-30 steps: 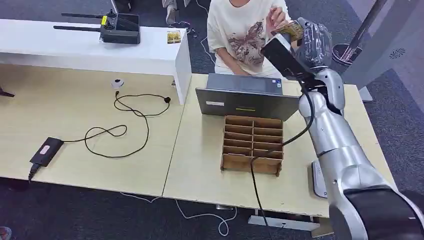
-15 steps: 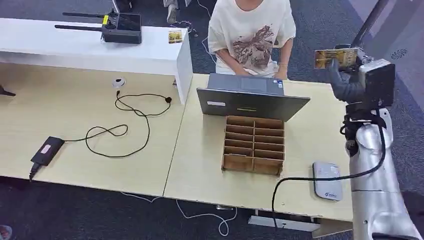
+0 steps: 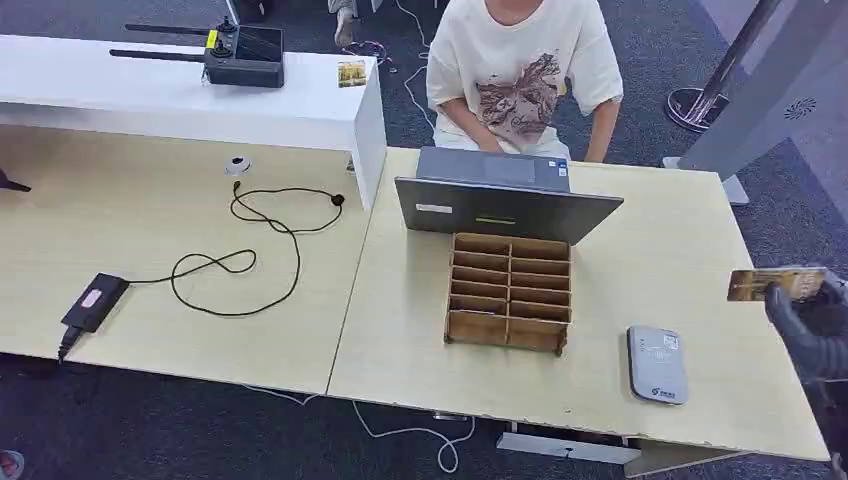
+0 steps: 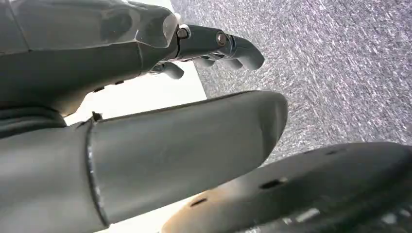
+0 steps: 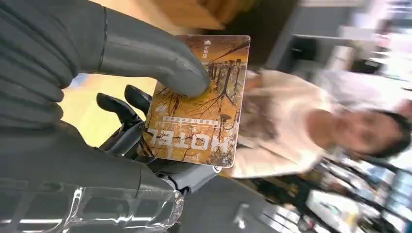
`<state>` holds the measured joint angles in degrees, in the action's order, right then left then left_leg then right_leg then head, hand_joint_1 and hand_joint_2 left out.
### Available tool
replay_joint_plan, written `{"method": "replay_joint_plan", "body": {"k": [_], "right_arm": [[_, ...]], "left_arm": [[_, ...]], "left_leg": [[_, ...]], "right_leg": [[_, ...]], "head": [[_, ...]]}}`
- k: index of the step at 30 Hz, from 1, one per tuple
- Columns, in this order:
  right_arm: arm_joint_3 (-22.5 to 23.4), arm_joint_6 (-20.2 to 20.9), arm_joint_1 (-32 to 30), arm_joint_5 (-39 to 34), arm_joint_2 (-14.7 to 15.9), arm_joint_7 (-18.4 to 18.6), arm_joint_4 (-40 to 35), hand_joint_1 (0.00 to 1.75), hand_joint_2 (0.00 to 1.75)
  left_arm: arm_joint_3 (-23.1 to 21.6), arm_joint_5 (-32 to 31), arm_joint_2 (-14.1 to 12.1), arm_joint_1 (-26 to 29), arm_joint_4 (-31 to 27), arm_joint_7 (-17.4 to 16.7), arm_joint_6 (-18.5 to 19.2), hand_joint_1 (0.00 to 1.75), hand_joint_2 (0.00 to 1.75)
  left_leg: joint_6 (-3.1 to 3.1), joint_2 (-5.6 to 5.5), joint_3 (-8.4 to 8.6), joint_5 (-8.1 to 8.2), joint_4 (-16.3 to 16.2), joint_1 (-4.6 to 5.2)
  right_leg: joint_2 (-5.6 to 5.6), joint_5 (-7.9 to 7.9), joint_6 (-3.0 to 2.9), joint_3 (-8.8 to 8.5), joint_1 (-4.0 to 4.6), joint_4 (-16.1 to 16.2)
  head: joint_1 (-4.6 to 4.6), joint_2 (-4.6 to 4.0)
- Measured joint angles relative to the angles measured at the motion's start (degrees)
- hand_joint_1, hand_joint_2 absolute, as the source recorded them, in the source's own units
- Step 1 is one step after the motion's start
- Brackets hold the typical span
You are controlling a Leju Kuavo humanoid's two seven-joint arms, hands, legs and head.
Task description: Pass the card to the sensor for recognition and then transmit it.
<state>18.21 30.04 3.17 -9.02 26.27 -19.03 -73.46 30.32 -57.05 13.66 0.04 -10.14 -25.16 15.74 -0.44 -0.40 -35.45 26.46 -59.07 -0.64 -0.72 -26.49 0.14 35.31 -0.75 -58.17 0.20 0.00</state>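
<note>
My right hand [image 3: 812, 335] is at the right edge of the head view, above the table's right end, and pinches an orange hotel card [image 3: 775, 283] between thumb and fingers. The right wrist view shows the card [image 5: 201, 104] close up, with my thumb [image 5: 150, 56] pressed on its face. The grey card sensor [image 3: 657, 363] lies flat on the table, left of and a little nearer than the held card. My left hand [image 4: 204, 48] hangs over grey carpet beside a table edge, its fingers held out nearly straight with nothing in them.
A wooden compartment box [image 3: 509, 290] stands mid-table with a grey laptop [image 3: 505, 198] behind it. A person [image 3: 520, 70] in a cream shirt sits across the table. A black cable [image 3: 250, 245], a black adapter [image 3: 92, 301] and a white bench [image 3: 180, 95] lie to the left.
My right arm has swung down and toward me with the card, from up near the person to low over the table's right end. The person's raised hand has gone back down.
</note>
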Motion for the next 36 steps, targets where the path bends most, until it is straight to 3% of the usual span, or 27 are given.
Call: {"method": "replay_joint_plan", "body": {"k": [6,13,25,36], "right_arm": [[2.7,8.7,-9.4,3.9,2.7,2.3,-4.2,1.75,1.75],[0.1,13.3,-12.6,9.0,5.1,4.3,-6.5,1.75,1.75],[-10.7,12.5,-8.6,11.1,8.8,4.3,-3.8,1.75,1.75],[-21.0,7.0,-0.3,15.4,11.4,6.4,6.5,1.75,1.75]], "left_arm": [[0.0,-0.7,-0.5,0.0,0.0,0.1,0.7,0.00,0.00],[0.0,-1.4,-1.0,-0.1,0.0,0.8,1.6,0.00,0.00],[0.0,-2.3,-2.0,-0.1,0.0,2.3,3.0,0.00,0.00],[0.0,-3.1,-2.8,0.0,0.0,2.5,4.0,0.00,0.00]], "left_leg": [[0.00,0.09,0.02,0.04,0.0,0.00],[0.00,0.16,0.07,0.04,0.0,0.00],[0.00,0.19,0.11,0.04,0.0,0.00],[0.00,0.25,0.16,0.04,0.0,0.00]], "right_leg": [[0.08,-0.05,0.03,-0.01,-0.01,0.0],[0.17,-0.05,0.02,-0.06,-0.01,0.0],[0.17,-0.05,0.02,-0.11,0.00,0.0],[0.26,-0.04,0.02,-0.13,0.00,0.0]], "head": [[0.00,0.00],[0.02,0.00],[0.02,0.00],[0.00,0.02]]}}
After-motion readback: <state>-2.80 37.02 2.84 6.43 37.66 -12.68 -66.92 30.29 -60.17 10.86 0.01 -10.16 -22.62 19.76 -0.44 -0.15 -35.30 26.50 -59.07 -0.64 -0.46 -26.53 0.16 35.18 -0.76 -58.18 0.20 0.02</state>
